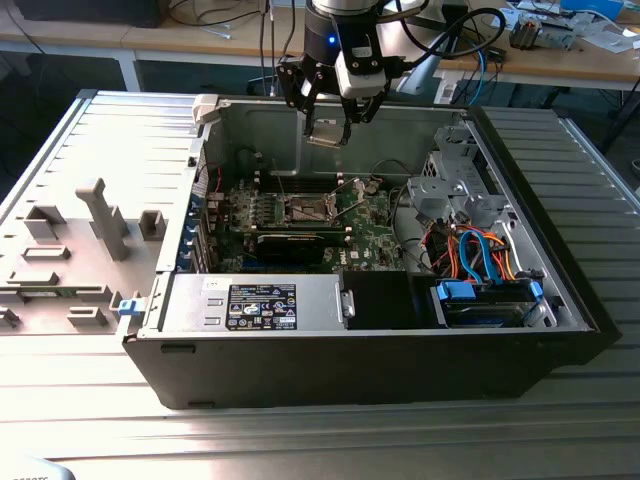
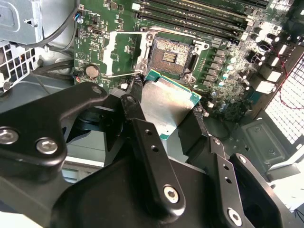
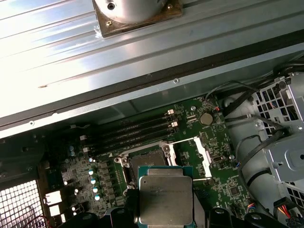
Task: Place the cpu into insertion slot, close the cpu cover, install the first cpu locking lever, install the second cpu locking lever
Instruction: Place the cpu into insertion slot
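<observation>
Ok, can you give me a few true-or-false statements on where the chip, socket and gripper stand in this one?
1. The gripper is shut on the chip. True.
2. The chip sits in the socket. False: the socket is empty, and the chip is held above the motherboard.
3. The socket's centre is uncovered. True.
4. The computer case is closed. False: its side is open, showing the motherboard.

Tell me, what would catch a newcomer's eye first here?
A black gripper hangs over an open black computer case, pinching a flat square silvery cpu. Down inside, on the green motherboard, the silver-rimmed, dark-centred insertion slot lies uncovered and empty.
</observation>
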Controlling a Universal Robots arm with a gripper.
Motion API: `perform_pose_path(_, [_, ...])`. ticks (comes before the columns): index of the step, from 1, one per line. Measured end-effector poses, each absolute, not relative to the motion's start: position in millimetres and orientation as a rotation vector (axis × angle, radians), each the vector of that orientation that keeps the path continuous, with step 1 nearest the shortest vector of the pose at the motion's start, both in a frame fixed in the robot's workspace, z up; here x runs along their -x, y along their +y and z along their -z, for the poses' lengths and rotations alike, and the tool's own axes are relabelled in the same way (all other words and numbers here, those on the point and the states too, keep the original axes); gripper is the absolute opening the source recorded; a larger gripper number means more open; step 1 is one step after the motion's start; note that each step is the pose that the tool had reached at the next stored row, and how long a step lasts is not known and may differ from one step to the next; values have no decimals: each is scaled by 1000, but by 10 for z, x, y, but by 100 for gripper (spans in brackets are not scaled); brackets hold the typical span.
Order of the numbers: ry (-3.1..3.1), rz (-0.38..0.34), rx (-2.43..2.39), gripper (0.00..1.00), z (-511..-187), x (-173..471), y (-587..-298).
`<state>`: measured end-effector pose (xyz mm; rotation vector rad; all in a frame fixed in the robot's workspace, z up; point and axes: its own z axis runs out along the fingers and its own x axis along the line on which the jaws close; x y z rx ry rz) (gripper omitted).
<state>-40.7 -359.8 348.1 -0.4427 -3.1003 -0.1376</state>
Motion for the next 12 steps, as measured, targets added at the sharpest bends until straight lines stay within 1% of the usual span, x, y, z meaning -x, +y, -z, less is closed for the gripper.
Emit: perform_pose_path(12, [-3096, 138, 480, 54, -3481, 407, -3598])
